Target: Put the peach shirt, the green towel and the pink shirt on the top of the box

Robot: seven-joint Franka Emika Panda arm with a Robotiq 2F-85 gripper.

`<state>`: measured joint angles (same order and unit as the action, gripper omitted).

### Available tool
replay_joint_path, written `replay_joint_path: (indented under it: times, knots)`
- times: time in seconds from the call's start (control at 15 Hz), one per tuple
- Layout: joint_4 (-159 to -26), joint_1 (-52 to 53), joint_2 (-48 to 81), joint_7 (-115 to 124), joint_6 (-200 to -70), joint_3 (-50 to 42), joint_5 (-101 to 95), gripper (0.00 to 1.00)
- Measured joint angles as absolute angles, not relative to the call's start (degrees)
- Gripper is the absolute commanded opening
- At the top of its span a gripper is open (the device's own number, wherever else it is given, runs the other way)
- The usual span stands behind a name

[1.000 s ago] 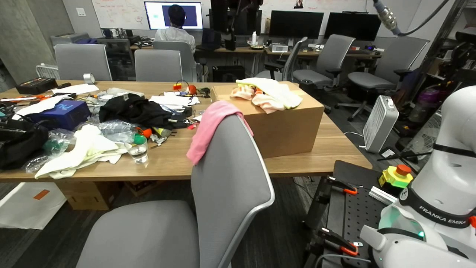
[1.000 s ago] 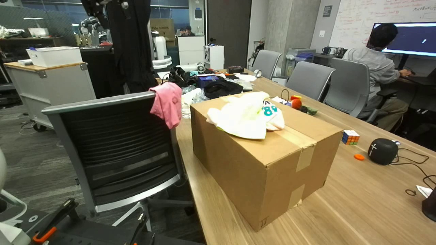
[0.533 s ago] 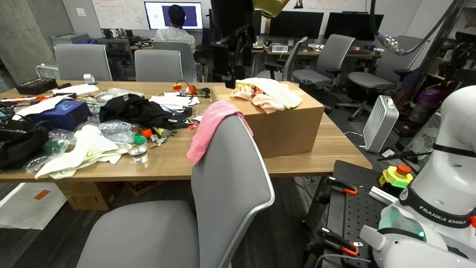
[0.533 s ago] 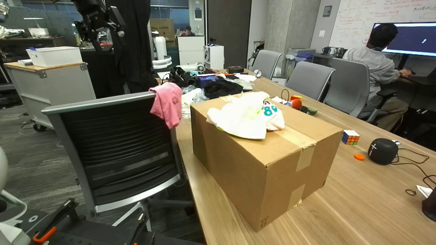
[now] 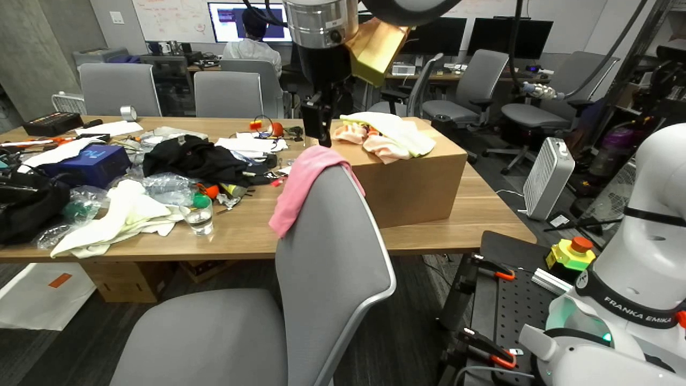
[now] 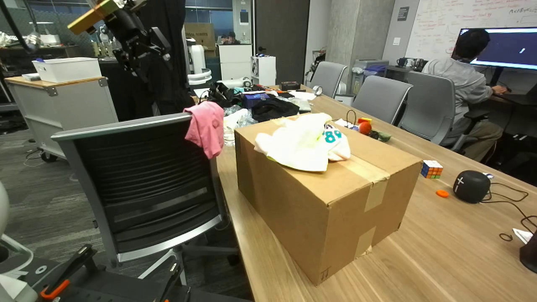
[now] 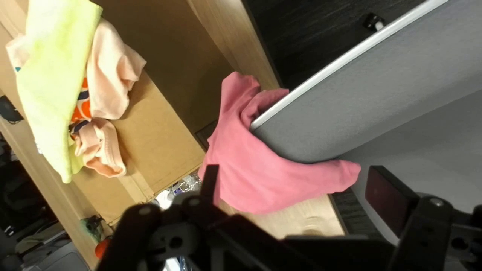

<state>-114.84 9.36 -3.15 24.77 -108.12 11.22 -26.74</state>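
The bright pink shirt (image 5: 308, 185) hangs over the top corner of a grey chair's backrest; it shows in an exterior view (image 6: 205, 128) and the wrist view (image 7: 256, 165). My gripper (image 7: 295, 178) is open and empty, fingers wide apart, with the pink shirt beyond and between them in the wrist view. In an exterior view the gripper (image 5: 321, 131) is just above the shirt's top; contact is not visible. The yellow-green towel (image 7: 56, 79) lies over the printed peach shirt (image 7: 111, 75), both on top of the cardboard box (image 6: 281, 218). The towel partly hides the peach shirt.
The grey chair (image 5: 337, 252) stands against the table's front edge, close to the box. A cream-white garment (image 5: 123, 220), a glass of water (image 5: 200, 220), a black cloth (image 5: 195, 161) and clutter lie on the table. A Rubik's cube (image 6: 431, 169) and speaker (image 6: 471, 186) stand beyond the box.
My gripper has come down from above the box's height towards the pink shirt on the chair, staying open. The clothes, box and chair have not moved.
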Motion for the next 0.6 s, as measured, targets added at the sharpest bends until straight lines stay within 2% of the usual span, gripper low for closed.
replay_joint_path:
  times: [0.6]
  knots:
    - [-115.15, 9.28, 1.25, 30.47, -110.90, 10.98, -30.85, 1.00]
